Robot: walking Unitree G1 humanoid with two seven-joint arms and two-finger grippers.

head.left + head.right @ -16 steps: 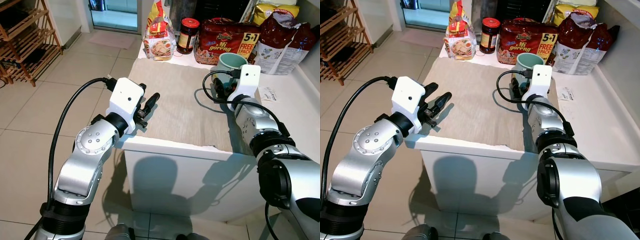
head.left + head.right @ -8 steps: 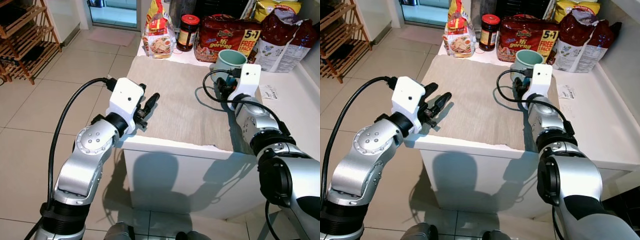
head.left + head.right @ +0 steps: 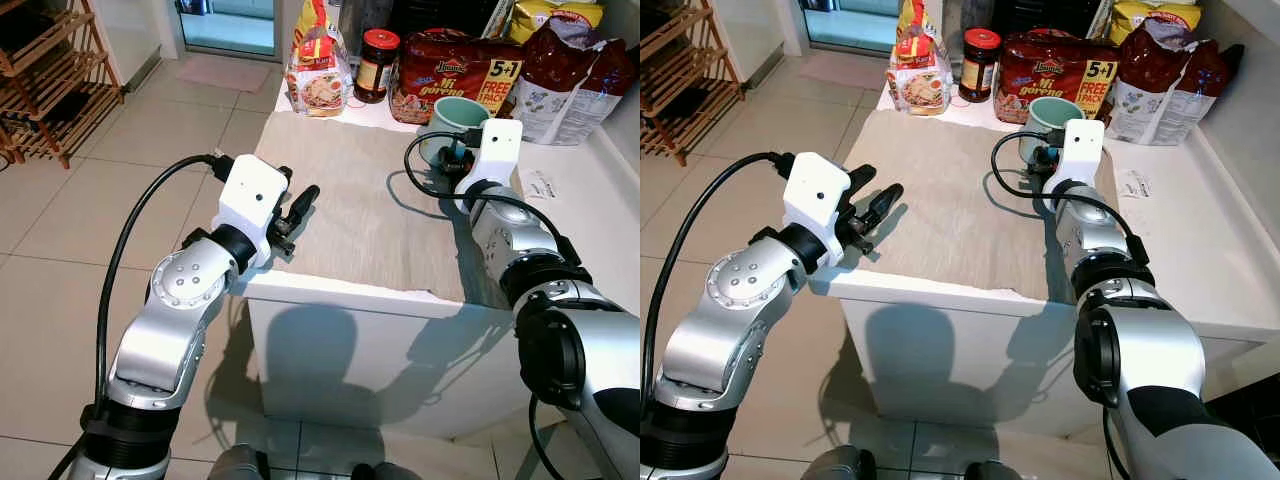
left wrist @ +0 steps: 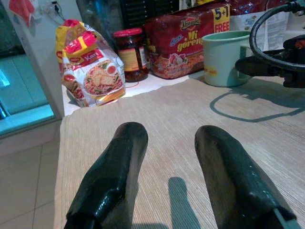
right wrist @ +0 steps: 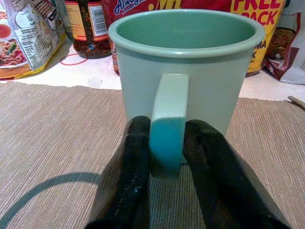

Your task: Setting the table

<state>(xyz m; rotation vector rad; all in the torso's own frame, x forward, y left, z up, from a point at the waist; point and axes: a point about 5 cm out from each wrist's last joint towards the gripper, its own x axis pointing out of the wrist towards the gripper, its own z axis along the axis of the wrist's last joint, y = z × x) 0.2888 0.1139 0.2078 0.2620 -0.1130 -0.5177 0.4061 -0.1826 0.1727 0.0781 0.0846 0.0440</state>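
Right gripper [image 5: 164,143] level with placemat [image 3: 370,200], clamped on green mug [image 5: 186,71] handle, left gripper [image 4: 167,176] parted, hovering low over mat's near edge

Bare placemat [image 3: 350,200] lies open between my left gripper [image 3: 300,203] and the mug [image 3: 455,118] at its far right corner. Behind, a noodle packet [image 3: 318,80], jar [image 3: 377,66] and snack bags [image 3: 455,72] wall the tabletop's [image 3: 590,225] back edge.
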